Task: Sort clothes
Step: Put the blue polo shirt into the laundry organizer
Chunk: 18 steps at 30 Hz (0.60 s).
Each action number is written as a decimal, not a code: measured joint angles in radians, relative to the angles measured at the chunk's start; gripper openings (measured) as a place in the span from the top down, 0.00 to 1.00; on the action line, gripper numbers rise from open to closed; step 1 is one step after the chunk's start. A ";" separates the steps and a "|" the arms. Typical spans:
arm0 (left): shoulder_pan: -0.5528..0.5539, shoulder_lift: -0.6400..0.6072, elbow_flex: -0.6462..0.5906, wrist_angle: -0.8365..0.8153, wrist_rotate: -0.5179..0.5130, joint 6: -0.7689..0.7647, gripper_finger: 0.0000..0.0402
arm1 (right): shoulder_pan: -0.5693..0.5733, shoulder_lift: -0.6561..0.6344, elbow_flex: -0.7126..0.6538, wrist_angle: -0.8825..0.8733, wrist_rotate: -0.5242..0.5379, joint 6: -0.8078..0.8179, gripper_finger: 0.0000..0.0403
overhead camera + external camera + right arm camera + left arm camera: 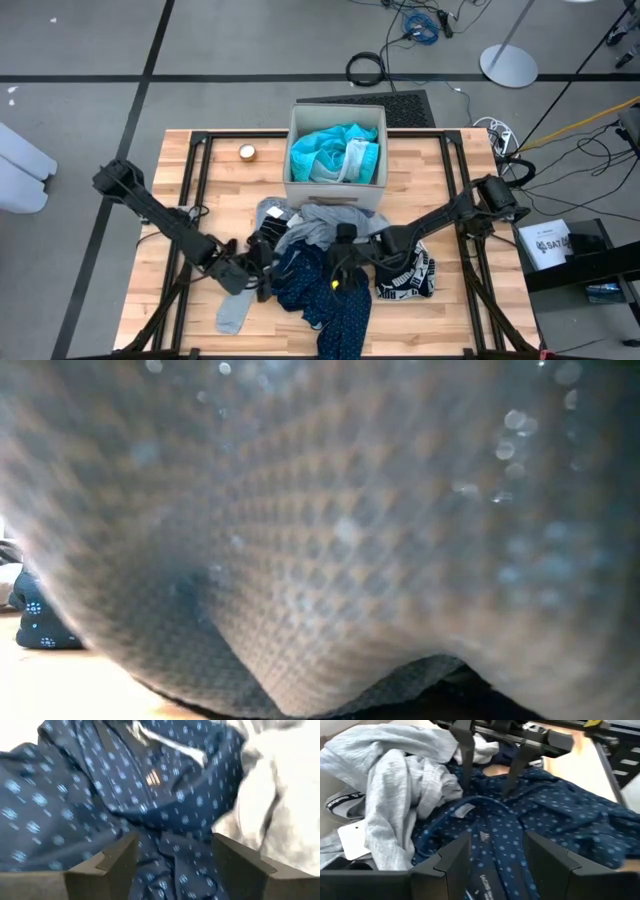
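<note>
A heap of clothes lies mid-table. It holds a grey garment (322,224), a navy dotted garment (338,302), a black-and-white patterned piece (412,278) and a grey sock (233,310). A turquoise garment (330,150) lies in the beige box (296,118). My left gripper (262,265) stands open at the heap's left side, its fingers on either side of a navy fold (492,845). My right gripper (342,268) is open, slanting down over the navy garment (150,795). Grey cloth (330,530) fills the low view. My right gripper comes slanting down from the table's right, its open fingertips (465,780) at the navy garment's upper folds (487,800); whether they touch the cloth I cannot tell. My left gripper's fingers sit close over the navy cloth; whether they touch it I cannot tell.
The box stands at the table's far middle, just behind the heap. A small round object (247,152) lies left of the box. A white tag (355,840) hangs from the grey garment. Bare wood shows at the table's left (185,300) and right (455,300).
</note>
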 joint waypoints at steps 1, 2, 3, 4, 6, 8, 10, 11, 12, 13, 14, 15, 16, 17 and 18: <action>0.004 0.004 0.000 0.001 -0.001 0.000 0.53 | -0.003 0.000 -0.007 -0.002 0.000 0.004 0.41; 0.008 0.006 0.000 0.002 -0.001 0.000 0.53 | -0.008 0.000 -0.013 -0.001 0.001 0.010 0.41; 0.011 0.007 0.000 0.001 -0.001 0.000 0.53 | -0.012 0.000 -0.020 0.007 0.002 0.017 0.41; 0.015 0.008 0.000 0.001 -0.001 0.000 0.53 | -0.017 0.000 -0.031 0.016 0.001 0.024 0.41; 0.023 0.008 0.000 0.001 -0.001 0.000 0.53 | -0.026 0.000 -0.057 0.032 0.000 0.046 0.43; 0.032 0.008 0.000 0.002 -0.001 0.003 0.53 | -0.033 0.000 -0.076 0.049 -0.002 0.069 0.47; 0.040 0.008 0.000 0.002 -0.001 0.003 0.53 | -0.038 0.000 -0.093 0.053 -0.003 0.094 0.54; 0.043 0.008 0.000 0.003 -0.001 0.003 0.53 | -0.039 0.000 -0.101 0.047 -0.002 0.104 0.59; 0.044 0.007 0.000 0.008 -0.001 0.003 0.53 | -0.039 0.000 -0.107 0.042 -0.002 0.111 0.65; 0.046 0.007 0.000 0.012 -0.001 0.004 0.53 | -0.039 0.000 -0.109 0.034 -0.002 0.115 0.71; 0.048 0.008 0.000 0.018 -0.001 0.004 0.53 | -0.038 0.000 -0.109 0.031 -0.002 0.115 0.78; 0.049 0.008 0.000 0.028 -0.001 0.004 0.53 | -0.038 0.000 -0.109 0.031 -0.002 0.113 0.85; 0.051 0.007 0.000 0.034 -0.001 0.004 0.53 | -0.038 0.000 -0.109 0.032 -0.003 0.107 0.92; 0.053 0.007 0.000 0.036 -0.001 0.004 0.53 | -0.037 -0.003 -0.108 0.032 -0.003 0.100 0.96; 0.053 0.007 0.000 0.037 -0.001 0.004 0.53 | -0.035 -0.004 -0.101 0.025 -0.001 0.098 0.97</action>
